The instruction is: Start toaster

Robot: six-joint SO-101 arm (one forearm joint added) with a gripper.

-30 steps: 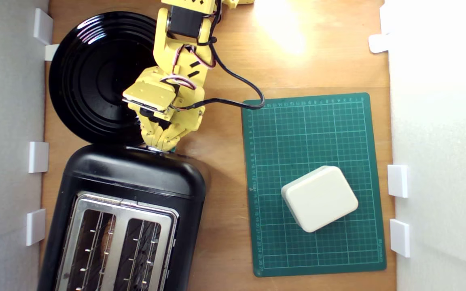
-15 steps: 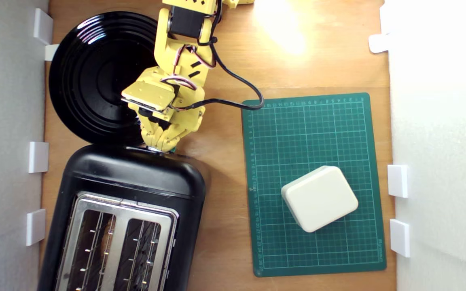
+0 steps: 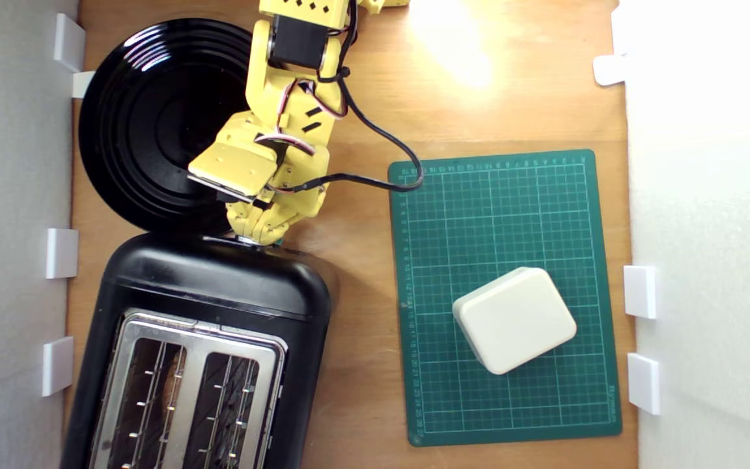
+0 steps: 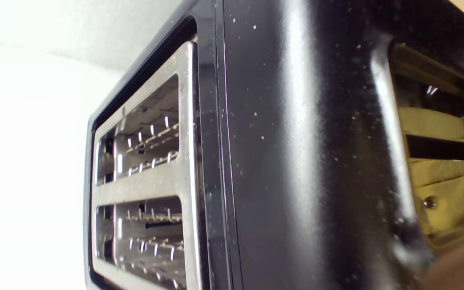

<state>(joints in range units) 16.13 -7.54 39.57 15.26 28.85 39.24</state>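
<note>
1. The toaster (image 3: pixel 199 352) stands on the wooden counter (image 3: pixel 362 117) at the lower left of the exterior view, its two silver-framed slots facing up.
2. A black plate (image 3: pixel 147 124) lies just beyond the toaster's far end, its rim close to the toaster.
3. The yellow arm (image 3: pixel 290 98) reaches in from the top of the exterior view, over the plate's right edge.
4. The gripper (image 3: pixel 259 236) points down at the toaster's far end wall; a sliver of teal lever (image 3: pixel 278 243) shows at its tip.
5. Whether the fingers (image 4: pixel 437 177) are apart or together cannot be told; in the wrist view they appear only as a yellow reflection in the glossy wall.
6. A green mat (image 3: pixel 505 215) lies to the right, well apart from the toaster, with a cream box (image 3: pixel 513 319) on it.
</note>
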